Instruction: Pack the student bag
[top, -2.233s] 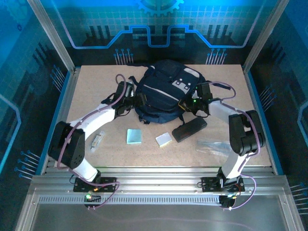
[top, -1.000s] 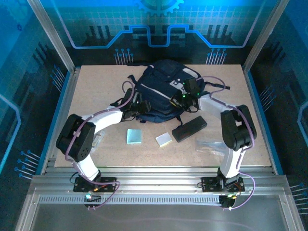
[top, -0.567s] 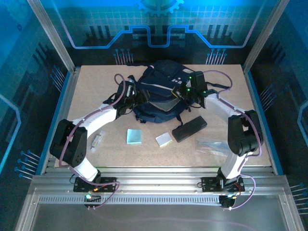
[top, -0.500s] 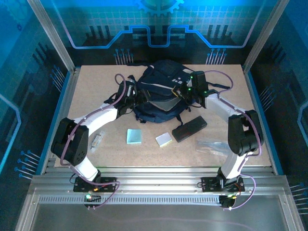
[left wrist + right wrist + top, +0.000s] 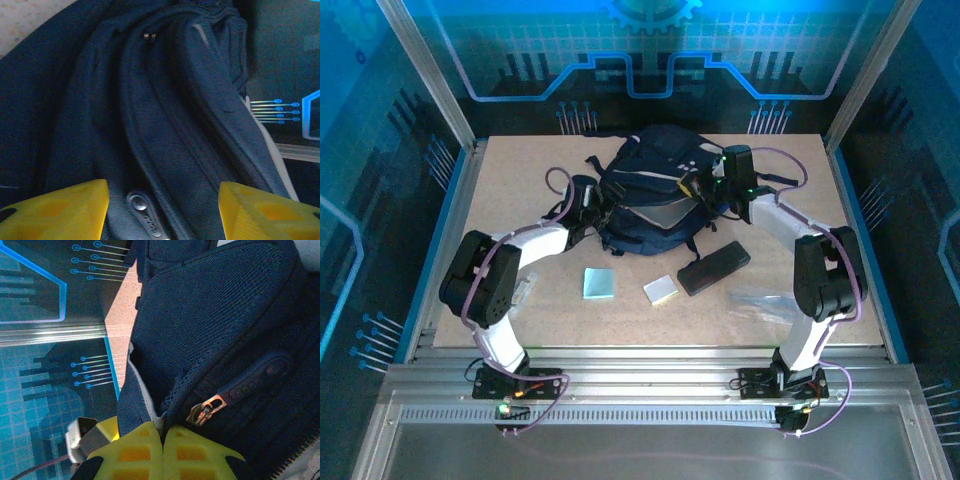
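- The student bag [image 5: 650, 185] lies at the back-centre of the table [image 5: 510, 190], its mouth partly agape. The step in hand looks like opening it for packing.
- The right jaws are pressed together, seemingly pinching the bag's rim fabric beside a brass zip pull [image 5: 205, 410]. The left jaws stand spread astride a seam, gripping nothing.
- Next, the left jaws probably need to close on the grey zip pull [image 5: 142, 220] between them and draw it along.
- The top view adds the unpacked black pencil case [image 5: 714, 268], light blue square [image 5: 599, 284] and pale block [image 5: 661, 290] in front of the bag. The wrist views give the zip pulls.
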Robot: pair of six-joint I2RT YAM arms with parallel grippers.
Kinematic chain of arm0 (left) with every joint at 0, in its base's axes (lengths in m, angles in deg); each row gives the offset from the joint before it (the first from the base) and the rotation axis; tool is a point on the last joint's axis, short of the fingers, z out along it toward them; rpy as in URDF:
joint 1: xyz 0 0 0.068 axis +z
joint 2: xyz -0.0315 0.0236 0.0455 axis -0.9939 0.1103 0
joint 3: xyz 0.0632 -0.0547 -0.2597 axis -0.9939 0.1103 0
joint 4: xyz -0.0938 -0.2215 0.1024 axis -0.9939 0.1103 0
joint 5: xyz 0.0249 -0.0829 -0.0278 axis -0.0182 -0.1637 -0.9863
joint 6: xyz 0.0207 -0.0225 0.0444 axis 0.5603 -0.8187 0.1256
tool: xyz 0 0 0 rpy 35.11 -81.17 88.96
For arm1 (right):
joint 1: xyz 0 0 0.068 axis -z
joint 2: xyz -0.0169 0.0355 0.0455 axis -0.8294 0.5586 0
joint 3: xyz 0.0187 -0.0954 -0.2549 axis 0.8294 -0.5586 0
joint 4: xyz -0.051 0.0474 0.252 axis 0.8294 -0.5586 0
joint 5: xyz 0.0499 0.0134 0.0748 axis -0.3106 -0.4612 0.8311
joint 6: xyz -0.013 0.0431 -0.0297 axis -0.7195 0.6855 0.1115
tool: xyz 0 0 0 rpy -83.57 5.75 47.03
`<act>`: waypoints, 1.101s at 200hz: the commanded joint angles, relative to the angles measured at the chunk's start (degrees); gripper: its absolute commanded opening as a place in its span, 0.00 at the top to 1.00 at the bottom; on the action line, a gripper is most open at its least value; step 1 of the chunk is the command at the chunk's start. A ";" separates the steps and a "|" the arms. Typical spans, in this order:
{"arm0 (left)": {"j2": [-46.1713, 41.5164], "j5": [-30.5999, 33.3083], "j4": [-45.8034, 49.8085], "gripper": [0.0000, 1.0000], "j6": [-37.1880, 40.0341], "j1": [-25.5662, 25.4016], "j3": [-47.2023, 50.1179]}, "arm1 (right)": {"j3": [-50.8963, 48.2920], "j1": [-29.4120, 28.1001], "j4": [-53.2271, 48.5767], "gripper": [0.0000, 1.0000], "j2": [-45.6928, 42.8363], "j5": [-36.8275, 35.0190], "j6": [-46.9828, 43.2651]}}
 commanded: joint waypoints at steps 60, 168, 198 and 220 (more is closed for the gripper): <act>4.76 -1.19 -10.12 0.47 -12.75 -0.08 2.24 | -0.09 0.98 10.53 1.00 1.12 -1.36 0.99; 1.64 -13.51 -7.38 0.50 -2.51 -2.03 1.69 | -1.48 2.89 9.24 1.00 0.52 -0.82 -1.53; 0.38 -22.77 -9.14 0.50 2.51 -2.16 4.07 | -1.21 4.10 7.85 1.00 0.16 0.12 -3.14; -2.26 -23.95 0.85 0.51 12.70 -2.20 3.11 | -0.81 4.81 7.07 1.00 0.14 0.81 -4.26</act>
